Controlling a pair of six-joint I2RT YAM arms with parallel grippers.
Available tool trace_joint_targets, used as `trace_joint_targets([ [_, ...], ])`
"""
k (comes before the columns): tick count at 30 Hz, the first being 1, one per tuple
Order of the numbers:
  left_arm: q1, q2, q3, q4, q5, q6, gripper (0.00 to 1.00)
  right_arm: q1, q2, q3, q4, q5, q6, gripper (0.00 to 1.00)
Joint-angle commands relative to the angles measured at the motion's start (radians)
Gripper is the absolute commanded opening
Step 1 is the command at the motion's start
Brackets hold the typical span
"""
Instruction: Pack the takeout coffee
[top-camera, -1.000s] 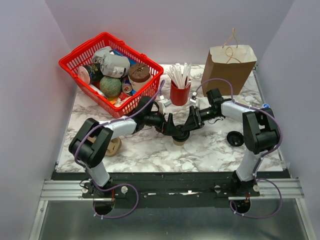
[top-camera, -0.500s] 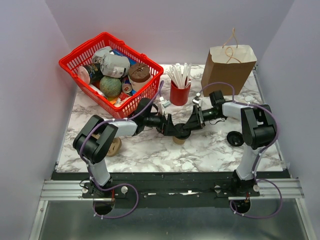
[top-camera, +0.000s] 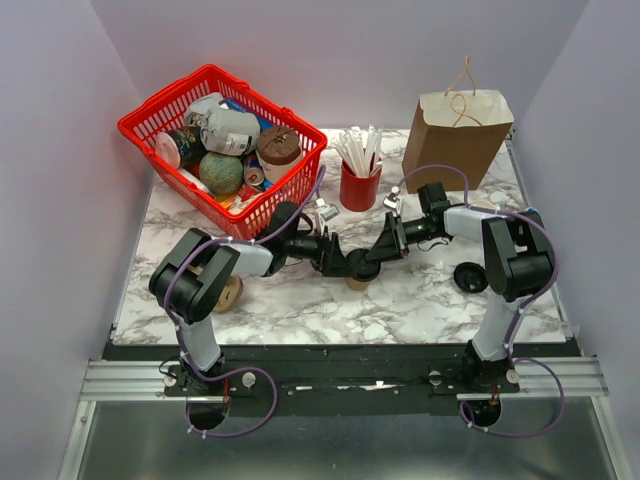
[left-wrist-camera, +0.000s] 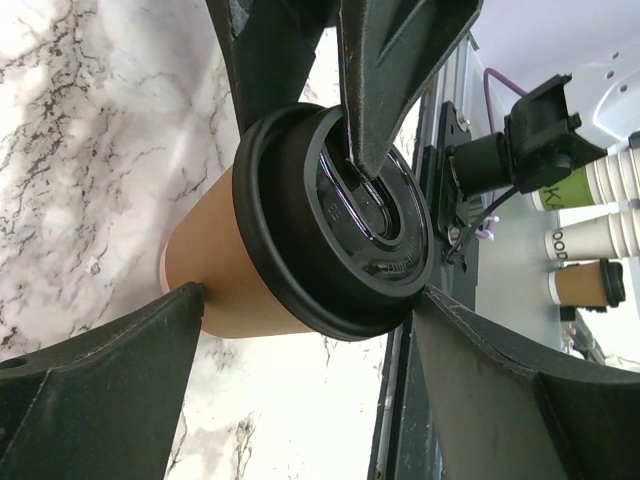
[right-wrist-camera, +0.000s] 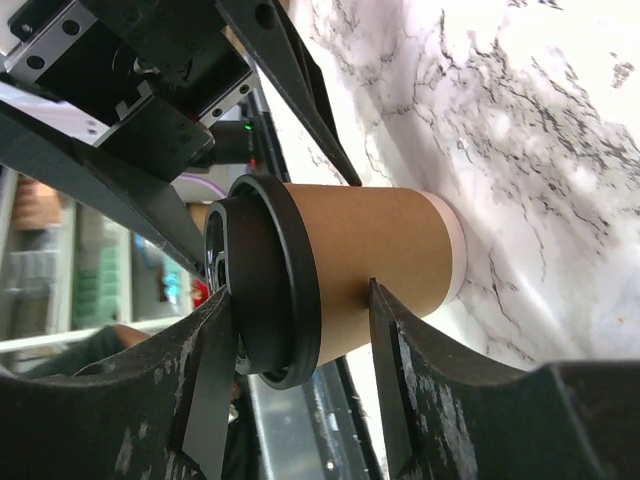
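Observation:
The takeout coffee (top-camera: 356, 281), a brown paper cup with a black lid, stands on the marble table (top-camera: 300, 310) at the centre. Both grippers meet on it. In the left wrist view, my left gripper (left-wrist-camera: 310, 295) has one finger on the cup wall (left-wrist-camera: 215, 270) and the other against the lid rim (left-wrist-camera: 335, 225). In the right wrist view, my right gripper (right-wrist-camera: 300, 300) has one finger across the lid top and the other on the brown wall (right-wrist-camera: 370, 240). From above, the left gripper (top-camera: 347, 264) and right gripper (top-camera: 373, 257) hide part of the cup.
A brown paper bag (top-camera: 455, 135) stands open at the back right. A red straw cup (top-camera: 360, 187) is behind the grippers. A red basket (top-camera: 135, 125) of goods sits back left. A loose black lid (top-camera: 470, 276) lies right; a loose tan lid (top-camera: 228, 293) lies left.
The left arm's wrist has shifted slightly down. The right gripper turned a little. Both grippers stay at the cup, which has not moved.

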Motion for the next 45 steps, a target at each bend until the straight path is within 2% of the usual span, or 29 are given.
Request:
trace_joint_targets([
  [1, -0.002, 0.055, -0.068, -0.037, -0.020, 0.081, 0.90, 0.064, -0.039, -0.036, -0.041, 0.114, -0.072, 0.56],
  [10, 0.014, 0.084, -0.090, -0.108, -0.089, 0.185, 0.88, 0.107, -0.032, -0.073, -0.042, 0.258, -0.056, 0.54],
  [15, 0.025, 0.112, -0.093, -0.154, -0.135, 0.211, 0.87, 0.107, -0.050, -0.122, 0.016, 0.330, -0.012, 0.54],
  [17, 0.025, 0.126, -0.084, -0.183, -0.178, 0.231, 0.86, 0.110, -0.067, -0.148, 0.058, 0.343, 0.003, 0.52],
  [24, 0.025, 0.150, -0.050, -0.304, -0.310, 0.263, 0.83, 0.145, -0.118, -0.204, 0.097, 0.525, 0.080, 0.49],
  [27, 0.025, 0.147, -0.041, -0.332, -0.325, 0.282, 0.83, 0.165, -0.113, -0.193, 0.086, 0.506, 0.066, 0.50],
  [30, 0.028, 0.102, -0.041, -0.284, -0.235, 0.283, 0.86, 0.165, -0.156, -0.185, 0.096, 0.400, 0.010, 0.55],
  [34, 0.026, 0.025, -0.051, -0.194, -0.129, 0.228, 0.93, 0.162, -0.234, -0.158, 0.090, 0.349, -0.041, 0.67],
  [37, 0.028, 0.011, -0.024, -0.180, -0.051, 0.200, 0.94, 0.157, -0.231, -0.110, 0.036, 0.320, -0.069, 0.72],
  [45, 0.026, -0.011, 0.051, -0.204, 0.034, 0.188, 0.96, 0.130, -0.230, -0.033, -0.022, 0.314, -0.090, 0.78],
])
